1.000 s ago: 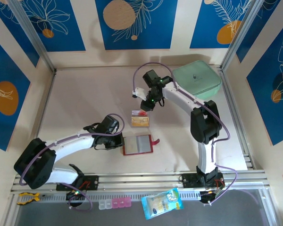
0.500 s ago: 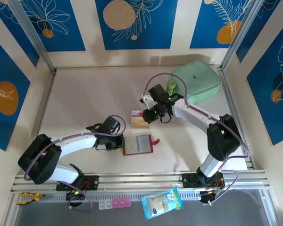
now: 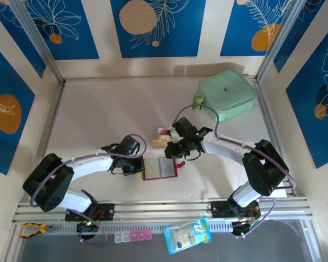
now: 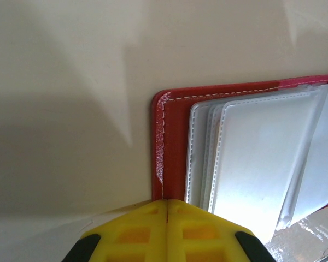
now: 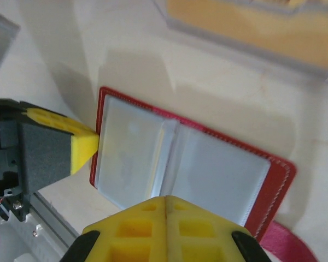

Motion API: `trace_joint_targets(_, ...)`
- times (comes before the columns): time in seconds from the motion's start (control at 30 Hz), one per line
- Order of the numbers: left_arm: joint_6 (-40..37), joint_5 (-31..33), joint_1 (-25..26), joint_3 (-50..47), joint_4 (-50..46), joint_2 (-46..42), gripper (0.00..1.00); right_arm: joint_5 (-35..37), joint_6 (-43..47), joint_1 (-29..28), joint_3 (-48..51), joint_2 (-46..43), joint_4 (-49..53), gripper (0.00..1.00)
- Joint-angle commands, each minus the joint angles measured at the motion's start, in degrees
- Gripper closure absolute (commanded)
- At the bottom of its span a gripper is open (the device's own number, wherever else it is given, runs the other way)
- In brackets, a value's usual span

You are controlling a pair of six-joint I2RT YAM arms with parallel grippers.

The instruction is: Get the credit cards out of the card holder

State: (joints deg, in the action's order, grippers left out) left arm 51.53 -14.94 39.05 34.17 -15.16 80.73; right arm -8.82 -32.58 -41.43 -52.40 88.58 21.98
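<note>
Left gripper point(image 4: 167, 213): clenched. My two yellow fingertips point(image 4: 136, 224) meet along one seam with no gap between them. Their tip rests against the left edge of the wallet point(image 3: 159, 168), near one corner. I cannot tell whether the red edge is pinched or merely touched.

Right gripper point(image 5: 166, 218): clenched. My fingers are pressed together, with no gap at the seam. In the right wrist view they hang over the near long edge of the wallet, at the fold between the two halves. They do not touch it.

Wallet: it lies open and flat on the table point(image 3: 98, 120), between my two grippers, with the inner side up. The grey-clear pockets point(image 5: 175, 164) cover both halves inside the red stitched border. The pink tab point(image 5: 287, 243) sticks out from the half that is away from my left gripper.

Cards: both are out of the wallet and lie in a clear plastic holder just beyond its far edge. The tan card point(image 3: 164, 142) is the nearer one. The white card point(image 3: 160, 131), with red marking, lies just behind it and touches or overlaps it.

Case point(image 3: 228, 94): mint green, at the far right of the table, well apart from the wallet.
</note>
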Motion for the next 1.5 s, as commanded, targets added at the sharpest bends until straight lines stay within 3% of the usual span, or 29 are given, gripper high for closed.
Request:
trace_joint_targets(0.0, -1.26, 0.26, -0.48, 0.12, -0.49, 0.88, 0.94, -2.43, -6.09, -1.61, 2.62, -1.51, -5.19, 0.98)
trace_joint_targets(0.27, -1.51, -0.35, -0.52, 0.32, -0.13, 2.15, 0.94, -4.29, -14.21, -4.32, 3.61, 1.77, -9.59, 0.99)
trace_joint_targets(0.83, -2.39, 0.00, -0.50, 0.64, -1.30, 2.24, 0.94, -5.97, -18.51, -7.65, 1.93, 8.48, -14.06, 0.74)
trace_joint_targets(1.47, -3.19, 0.24, -0.49, 0.65, -2.07, 2.33, 0.94, -1.06, -16.49, -8.55, -1.72, 10.94, -5.63, 0.74)
